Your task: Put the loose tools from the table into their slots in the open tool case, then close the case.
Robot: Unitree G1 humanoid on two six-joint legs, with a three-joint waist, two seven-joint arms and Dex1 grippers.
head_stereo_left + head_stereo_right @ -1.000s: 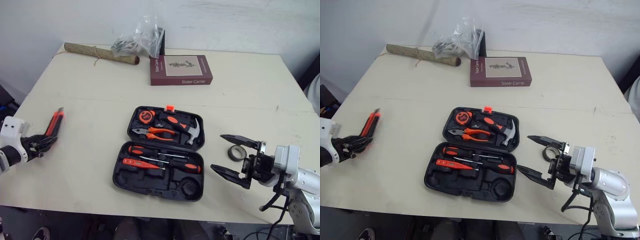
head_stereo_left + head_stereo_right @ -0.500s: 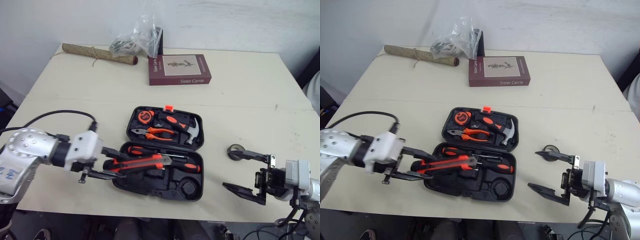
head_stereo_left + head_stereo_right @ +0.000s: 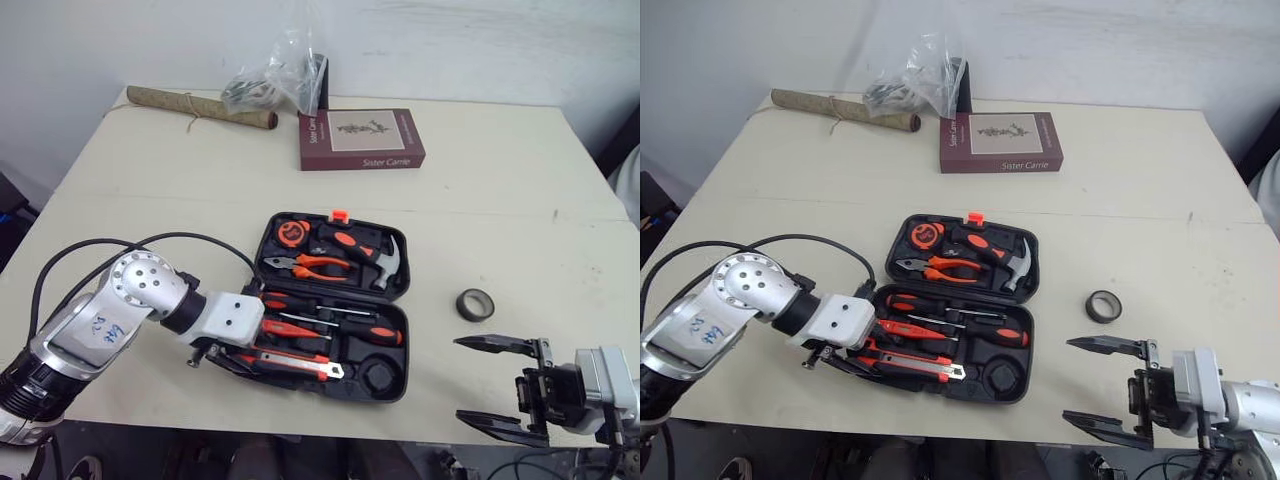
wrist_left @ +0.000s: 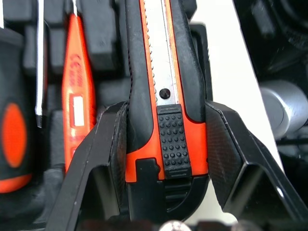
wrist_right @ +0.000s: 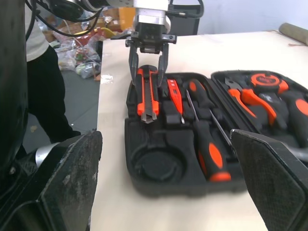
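At the case point(image 3: 310, 384) front, orange-black ribbed utility knife point(image 4: 163, 96), in left jaws

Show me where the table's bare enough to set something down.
Bare: the strip between book and case, the table far left of the case, and right of the book. Crowded: roll and bag at the far edge; the case's near left, where the left hand holds the knife.
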